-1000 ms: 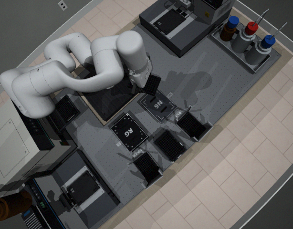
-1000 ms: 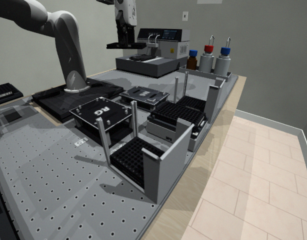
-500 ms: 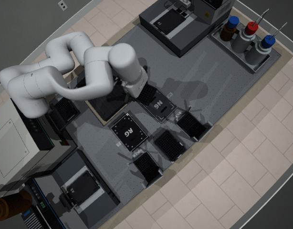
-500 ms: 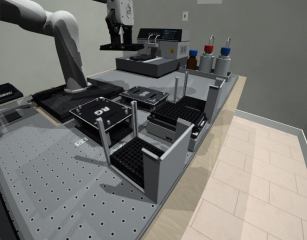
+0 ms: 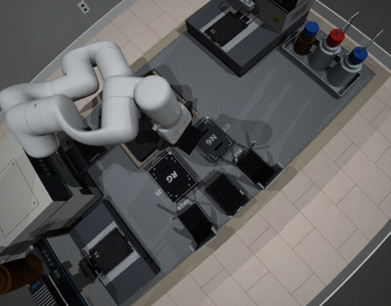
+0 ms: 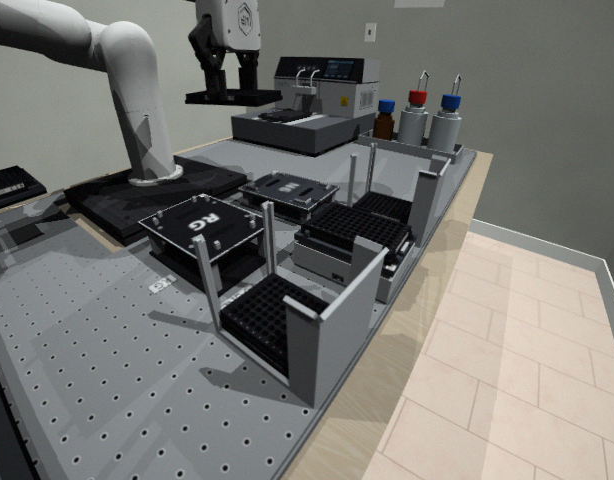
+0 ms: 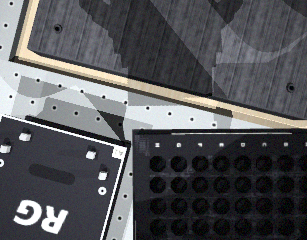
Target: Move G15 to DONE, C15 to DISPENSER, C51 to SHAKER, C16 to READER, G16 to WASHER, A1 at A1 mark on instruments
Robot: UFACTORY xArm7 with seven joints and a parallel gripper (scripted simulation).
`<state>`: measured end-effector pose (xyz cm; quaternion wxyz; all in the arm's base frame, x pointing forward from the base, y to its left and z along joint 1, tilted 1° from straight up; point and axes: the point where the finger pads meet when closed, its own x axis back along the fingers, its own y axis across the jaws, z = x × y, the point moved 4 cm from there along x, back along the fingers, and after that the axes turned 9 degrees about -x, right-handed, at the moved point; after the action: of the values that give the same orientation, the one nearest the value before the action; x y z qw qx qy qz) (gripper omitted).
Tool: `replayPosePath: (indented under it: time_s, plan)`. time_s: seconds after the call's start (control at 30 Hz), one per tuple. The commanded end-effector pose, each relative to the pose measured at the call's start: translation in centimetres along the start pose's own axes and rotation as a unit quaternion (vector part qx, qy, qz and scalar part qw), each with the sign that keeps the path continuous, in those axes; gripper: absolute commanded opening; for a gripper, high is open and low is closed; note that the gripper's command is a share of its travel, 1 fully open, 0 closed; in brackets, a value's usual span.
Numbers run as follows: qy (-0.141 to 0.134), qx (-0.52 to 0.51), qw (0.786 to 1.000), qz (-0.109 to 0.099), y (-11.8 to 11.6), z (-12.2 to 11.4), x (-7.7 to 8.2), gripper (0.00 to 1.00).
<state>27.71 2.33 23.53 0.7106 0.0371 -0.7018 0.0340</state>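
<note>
My gripper (image 5: 186,136) (image 6: 232,85) is shut on a black well plate (image 5: 189,139) (image 6: 234,97) (image 7: 223,190) and holds it level, high above the deck. The plate hangs over the gap between the regrip nest RG (image 5: 172,178) (image 6: 204,223) (image 7: 43,200) and the recovery nest N6 (image 5: 215,139) (image 6: 289,188), and I cannot read its label. The instrument at the back has an empty nest (image 5: 227,27) (image 6: 286,116). The instrument at the front left also has an empty nest (image 5: 110,252). Another plate (image 5: 226,194) (image 6: 348,224) sits on the middle station between the racks.
Two deep racks, each with a plate (image 5: 255,166) (image 5: 196,224) (image 6: 255,315) (image 6: 382,204), stand along the deck's front edge with tall posts. A plate (image 5: 88,153) (image 6: 5,180) lies on the drawer of the big instrument at the left. Three bottles (image 5: 334,49) (image 6: 416,118) stand at the back right. The arm's dark base plate (image 7: 168,45) lies below the wrist.
</note>
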Motion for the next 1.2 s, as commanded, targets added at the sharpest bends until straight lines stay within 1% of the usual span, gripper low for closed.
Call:
replayPosePath:
  time_s: [0.0, 0.17, 0.3, 0.37, 0.57, 0.87, 0.93, 1.17]
  plan:
    - [-0.002, -0.014, 1.0, 0.0, -1.3, -0.5, 0.1, 0.0]
    - [-0.002, -0.014, 1.0, 0.0, -2.8, -0.9, 0.1, 0.0]
    - [-0.002, -0.038, 0.999, 0.0, -4.1, -1.3, 0.1, 0.0]
    - [-0.002, -0.038, 0.999, 0.0, -4.1, -1.3, 0.1, 0.0]
    - [-0.002, -0.073, 0.997, 0.0, -6.0, -1.9, 0.1, 0.0]
    - [-0.002, -0.086, 0.996, 0.0, -8.8, -2.7, 0.1, 0.0]
    - [-0.002, -0.086, 0.996, 0.0, -8.8, -2.7, 0.1, 0.0]
    - [-0.002, -0.127, 0.992, 0.0, -11.0, -3.4, 0.1, 0.0]
